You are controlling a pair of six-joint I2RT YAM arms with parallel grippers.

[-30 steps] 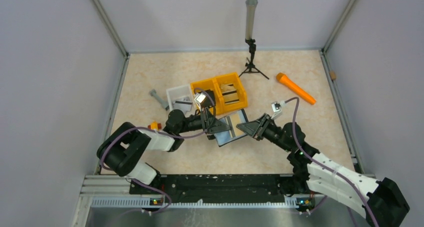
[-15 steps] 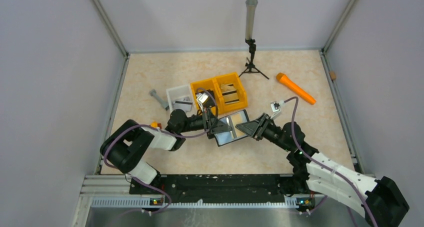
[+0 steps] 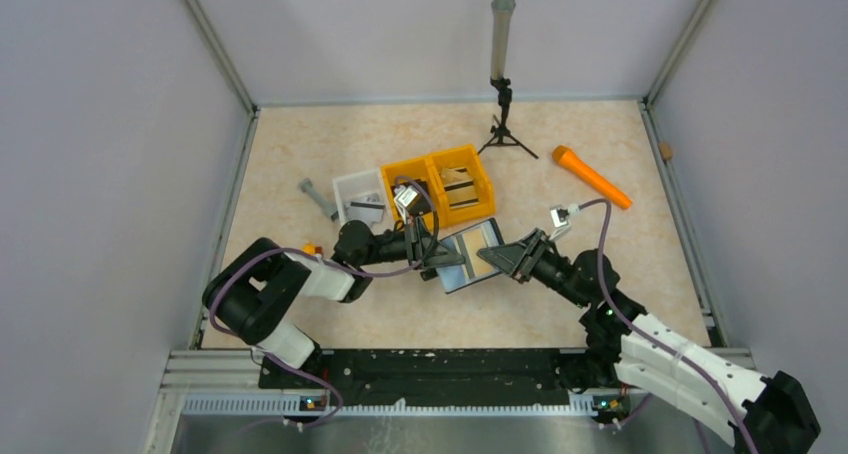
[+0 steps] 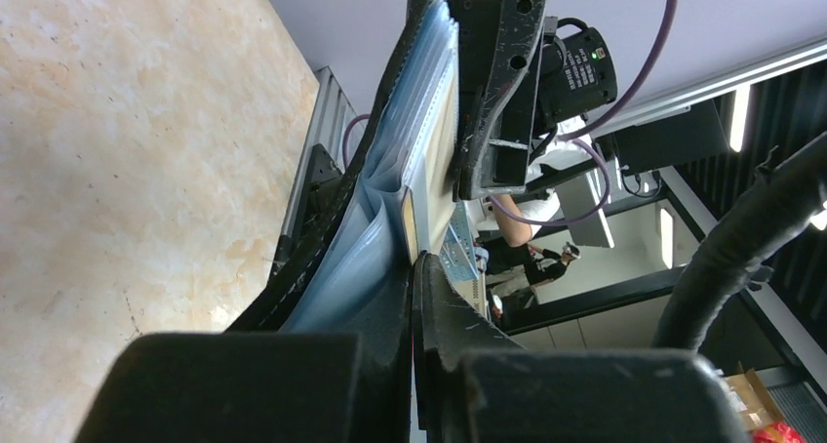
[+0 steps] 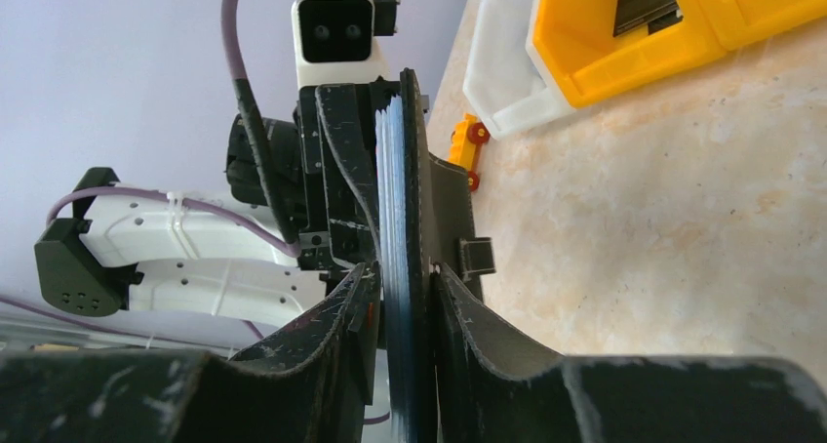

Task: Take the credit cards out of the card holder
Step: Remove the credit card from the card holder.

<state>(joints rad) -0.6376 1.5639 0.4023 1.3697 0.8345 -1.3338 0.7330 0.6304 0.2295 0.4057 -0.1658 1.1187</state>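
The right hand (image 3: 493, 258) pinches the opened card holder (image 3: 468, 252), and the left fingers are shut at the edge of a card in it.

top view: set high and behind, looked down, whole table (image 3: 300, 154) covered, far | left wrist: faced rightward, very near | right wrist: faced leftward, very near | shared: card holder (image 3: 470, 258), seen edge-on by both wrists
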